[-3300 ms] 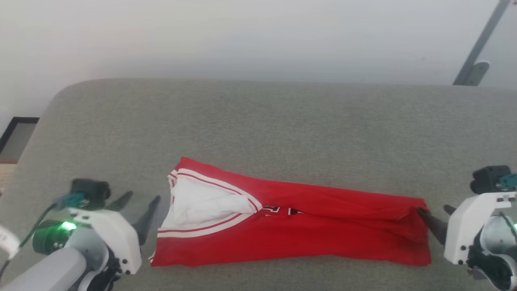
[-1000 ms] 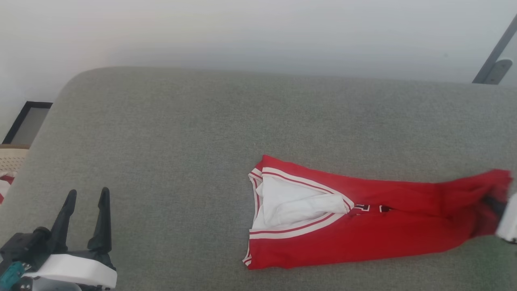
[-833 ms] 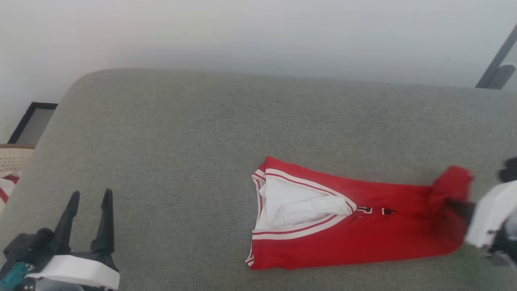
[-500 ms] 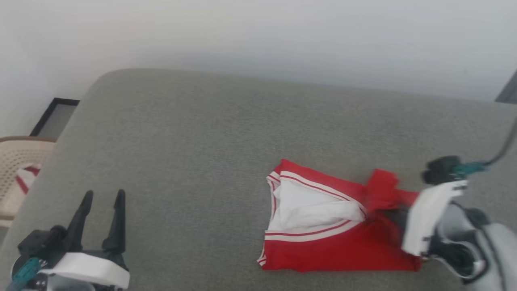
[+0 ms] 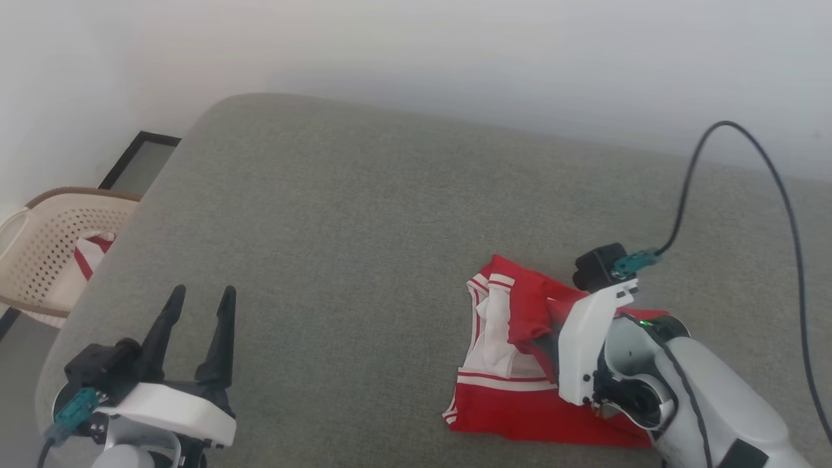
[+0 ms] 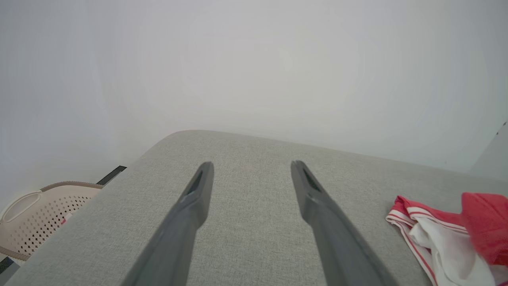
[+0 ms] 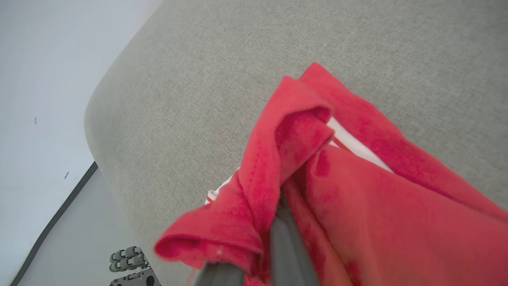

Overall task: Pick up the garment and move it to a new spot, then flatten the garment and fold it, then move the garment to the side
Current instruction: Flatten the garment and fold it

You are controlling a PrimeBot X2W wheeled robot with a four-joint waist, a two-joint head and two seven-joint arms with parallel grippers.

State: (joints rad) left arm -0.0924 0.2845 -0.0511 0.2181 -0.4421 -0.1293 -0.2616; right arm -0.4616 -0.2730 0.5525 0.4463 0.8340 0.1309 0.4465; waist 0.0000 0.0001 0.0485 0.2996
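At the far left I see a pale perforated basket [image 5: 45,253] beside the grey fabric surface [image 5: 364,214], lower than it. My left pincer [image 5: 201,296] hovers over the near left corner, jaws spread wide and holding nothing. Well to the right, the red shirt [image 5: 513,403] lies on the near part of the surface, its white trim and lining facing left. My right pincer [image 5: 552,315] is clamped on a red edge of the shirt, raised and doubled over the white lining. A dark cable [image 5: 734,130] arcs up from that wrist.
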